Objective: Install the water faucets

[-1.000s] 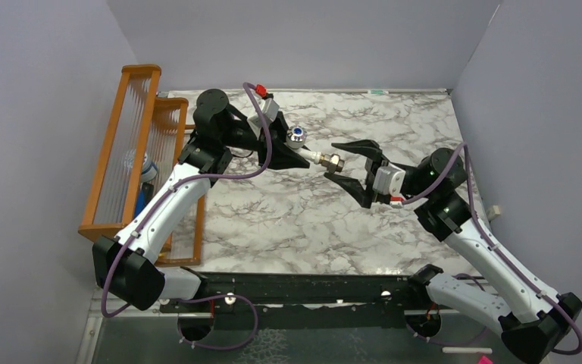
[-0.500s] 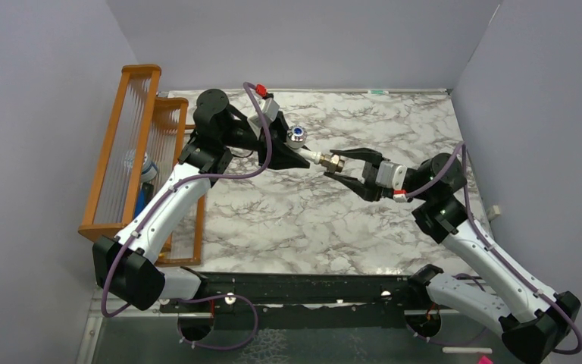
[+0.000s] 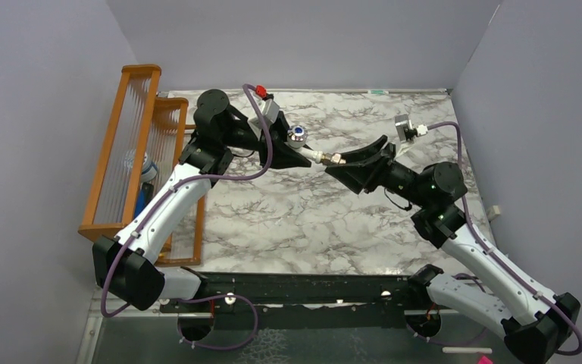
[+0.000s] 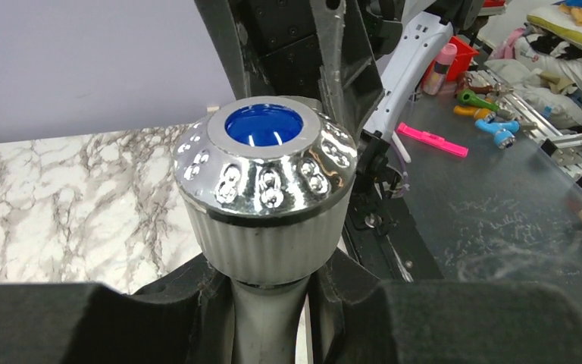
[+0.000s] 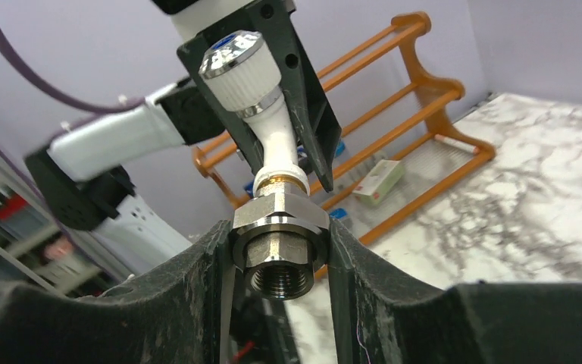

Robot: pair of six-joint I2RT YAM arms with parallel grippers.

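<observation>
The white tap (image 3: 297,135) is held above the far middle of the marble surface (image 3: 288,220), clamped in the left gripper (image 3: 301,158). The nut fitting (image 5: 279,243) at its right, threaded end is clamped by the right gripper (image 3: 346,164).

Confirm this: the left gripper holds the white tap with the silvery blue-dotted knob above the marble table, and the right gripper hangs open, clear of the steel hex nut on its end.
Not quite. The right gripper is shut on the steel hex nut, a finger against each side, as the right wrist view shows. The left gripper does hold the white tap above the marble table.
</observation>
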